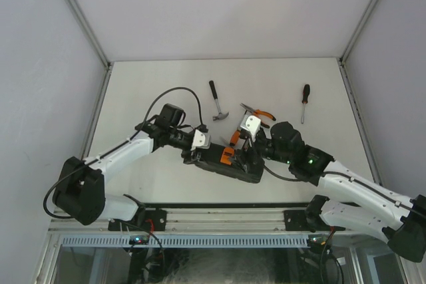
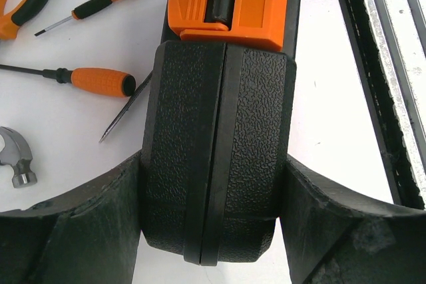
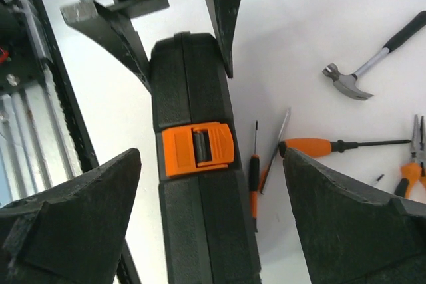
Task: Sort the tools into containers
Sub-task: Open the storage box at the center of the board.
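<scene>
Overhead, the left gripper (image 1: 198,145) sat at the left end of the black tool case (image 1: 229,164), which was held above the table (image 1: 146,91) near the front edge, between the two arms. The left wrist view gave what the top camera could not. The case hung off the table with both halves together. Both fingers (image 2: 73,231) pressed its flanks in a grip, and the orange latch (image 2: 226,1) sat just beyond them.

The same view showed two slim screwdrivers (image 2: 93,81) just beside the case, which the grippers largely hid from above. Behind the case lay the hammer (image 1: 216,101) and then the pliers (image 1: 258,114), both on bare table.

The right gripper (image 1: 249,151) straddled the case from the other side. Its own camera showed the jaws spread wide, with a gap on either side of the case and nothing held. Only the top view caught the longer screwdriver (image 1: 305,101), alone at the far right.
</scene>
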`<state>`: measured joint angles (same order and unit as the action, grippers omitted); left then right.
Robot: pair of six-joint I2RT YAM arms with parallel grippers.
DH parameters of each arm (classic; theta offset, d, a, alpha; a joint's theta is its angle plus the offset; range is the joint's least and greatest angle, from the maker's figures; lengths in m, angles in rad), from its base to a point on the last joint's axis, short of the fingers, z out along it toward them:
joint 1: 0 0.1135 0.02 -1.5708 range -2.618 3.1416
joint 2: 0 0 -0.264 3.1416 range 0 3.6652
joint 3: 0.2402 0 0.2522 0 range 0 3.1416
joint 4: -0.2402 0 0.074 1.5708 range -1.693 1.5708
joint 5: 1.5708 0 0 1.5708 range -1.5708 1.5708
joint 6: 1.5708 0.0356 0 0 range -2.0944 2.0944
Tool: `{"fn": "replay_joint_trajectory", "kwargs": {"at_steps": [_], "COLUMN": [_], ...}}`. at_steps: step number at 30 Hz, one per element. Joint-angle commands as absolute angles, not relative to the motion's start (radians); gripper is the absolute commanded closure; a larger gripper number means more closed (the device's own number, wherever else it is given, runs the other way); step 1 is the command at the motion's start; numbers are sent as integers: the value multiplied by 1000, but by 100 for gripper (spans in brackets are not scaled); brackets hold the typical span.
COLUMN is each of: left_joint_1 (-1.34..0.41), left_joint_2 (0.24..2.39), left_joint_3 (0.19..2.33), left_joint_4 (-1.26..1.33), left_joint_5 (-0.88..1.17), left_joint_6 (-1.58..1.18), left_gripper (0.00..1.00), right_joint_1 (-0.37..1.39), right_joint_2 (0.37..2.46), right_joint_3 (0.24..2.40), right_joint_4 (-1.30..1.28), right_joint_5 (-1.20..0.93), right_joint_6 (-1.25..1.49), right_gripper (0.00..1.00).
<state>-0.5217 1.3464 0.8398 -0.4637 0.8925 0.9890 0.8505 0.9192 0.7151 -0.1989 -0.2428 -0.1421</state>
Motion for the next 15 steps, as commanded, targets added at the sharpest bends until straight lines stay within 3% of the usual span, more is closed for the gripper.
{"fn": "replay_joint_trajectory", "kwargs": {"at_steps": [1, 15], "left_joint_1": [-528, -527], "left_joint_2": [1374, 1398], "left_joint_3": [906, 934], "left_joint_4": [-508, -581], "left_joint_5": [891, 909], "left_joint_6": [1020, 1099], "left_gripper": [100, 100], "right_joint_1": [837, 766], "right_joint_2": [937, 1077], "right_joint_3": [711, 758], "right_joint_4": [-79, -83], "right_joint_5": [-238, -367], "right_joint_6": [49, 114], "right_gripper": [13, 12]}}
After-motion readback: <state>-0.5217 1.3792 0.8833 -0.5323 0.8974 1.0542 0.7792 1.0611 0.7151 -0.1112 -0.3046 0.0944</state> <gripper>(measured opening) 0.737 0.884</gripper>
